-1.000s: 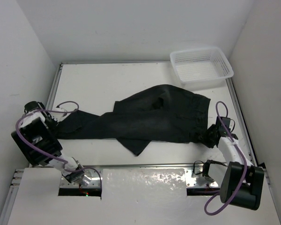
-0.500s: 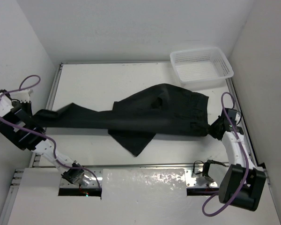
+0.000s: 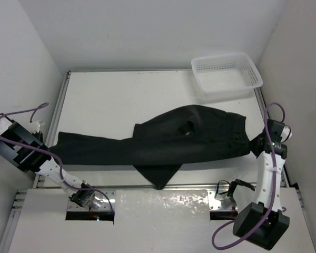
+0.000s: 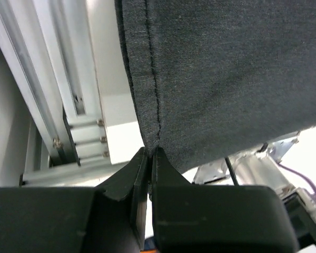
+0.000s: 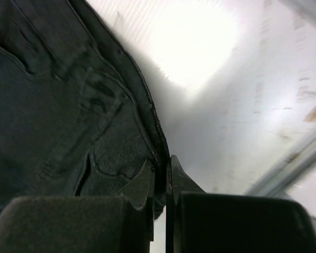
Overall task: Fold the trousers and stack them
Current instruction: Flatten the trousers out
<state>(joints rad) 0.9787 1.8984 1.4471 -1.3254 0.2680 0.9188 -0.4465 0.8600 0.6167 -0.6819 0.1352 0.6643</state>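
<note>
Two pincers hold the plain black soft-fabric trousers (image 3: pixel 163 145), stretched across the white table (image 3: pixel 110 100). The left gripper (image 4: pixel 149 154) is clamped on a leg hem, the right gripper (image 5: pixel 161 167) on the waistband edge. The limp, light cloth probably sags, so seamed edges offer the surest hold.

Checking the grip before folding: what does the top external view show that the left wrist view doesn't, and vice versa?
Only top external: the whole trousers spread between the left pincer and right pincer, plus the white mesh basket at the far-right corner. Only left wrist: the stitched seam running into the shut pincer tips, and a bolted aluminium rail. Both: black fabric and white table.
</note>
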